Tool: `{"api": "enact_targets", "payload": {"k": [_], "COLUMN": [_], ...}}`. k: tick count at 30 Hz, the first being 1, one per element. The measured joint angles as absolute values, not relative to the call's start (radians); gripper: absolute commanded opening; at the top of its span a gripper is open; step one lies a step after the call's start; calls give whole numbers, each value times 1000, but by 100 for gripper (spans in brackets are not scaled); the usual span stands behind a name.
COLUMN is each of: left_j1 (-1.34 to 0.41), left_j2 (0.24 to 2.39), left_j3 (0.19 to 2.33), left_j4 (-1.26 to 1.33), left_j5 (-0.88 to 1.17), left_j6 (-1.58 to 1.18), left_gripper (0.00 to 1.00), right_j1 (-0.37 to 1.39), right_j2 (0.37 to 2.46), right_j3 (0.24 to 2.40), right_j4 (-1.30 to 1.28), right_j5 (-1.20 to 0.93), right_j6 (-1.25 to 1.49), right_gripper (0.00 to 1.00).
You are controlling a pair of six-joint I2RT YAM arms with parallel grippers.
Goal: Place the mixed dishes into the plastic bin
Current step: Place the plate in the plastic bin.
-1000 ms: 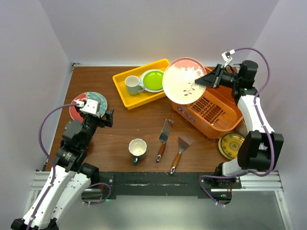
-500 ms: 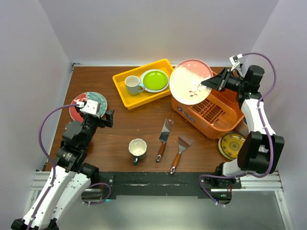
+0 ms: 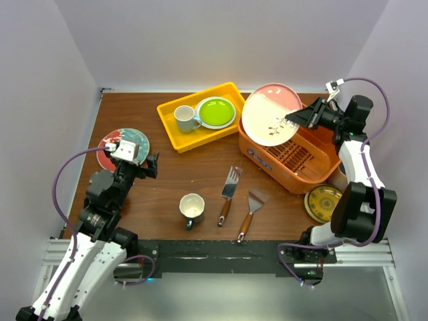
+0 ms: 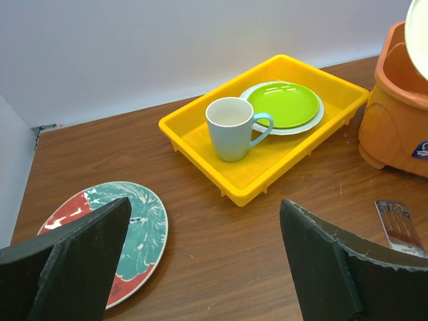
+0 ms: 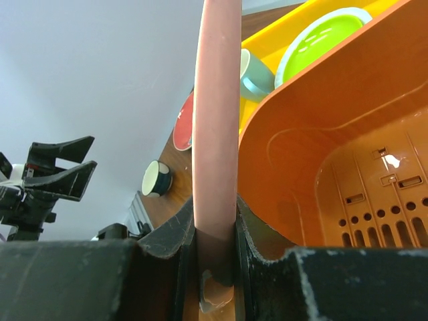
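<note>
Brown tabletop [image 3: 167, 174] is carrying everything. Right pincer [image 3: 296, 118] is clenching a pink-rimmed plate [image 3: 271, 115] by its edge, holding it tilted over the orange bin [image 3: 294, 157] just below. Left pincer [image 4: 204, 207] is hanging wide open, a red-and-teal plate [image 4: 114, 227] lying on the wood near one finger.

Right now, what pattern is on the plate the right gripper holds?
Plate: cream, pink edge, dark sprig motif; top external view.

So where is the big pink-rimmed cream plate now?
Top view, right side: the plate is gripped at its rim by the right gripper, tilted over the far-left corner of the orange plastic bin.
</note>
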State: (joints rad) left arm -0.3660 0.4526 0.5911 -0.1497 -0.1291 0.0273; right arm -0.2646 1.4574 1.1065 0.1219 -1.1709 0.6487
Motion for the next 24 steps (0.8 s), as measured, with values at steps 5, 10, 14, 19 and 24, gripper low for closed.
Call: {"api": "enact_targets", "payload": {"k": [5, 10, 14, 19, 24], "left_j1": [-366, -366, -366, -366, -366], "left_j2": [452, 452, 452, 452, 452], "left_j3": [591, 591, 591, 591, 591], "left_j4": [-149, -149, -149, -148, -144], "left_j5": [-129, -129, -129, -128, -126], "left_j6": [27, 27, 27, 27, 27], "left_gripper": [98, 99, 99, 99, 99], "right_j1": [-271, -277, -282, -284, -285], "right_j2": [1461, 1475, 1487, 1501, 1506], "right_j3": [1105, 1101, 1094, 1090, 1090], "right_j4": [135, 144, 144, 145, 145], "right_j5": [-1171, -1171, -1170, -1170, -1170], "right_j6": [649, 648, 647, 646, 645], "right_gripper": [0, 0, 0, 0, 0]}}
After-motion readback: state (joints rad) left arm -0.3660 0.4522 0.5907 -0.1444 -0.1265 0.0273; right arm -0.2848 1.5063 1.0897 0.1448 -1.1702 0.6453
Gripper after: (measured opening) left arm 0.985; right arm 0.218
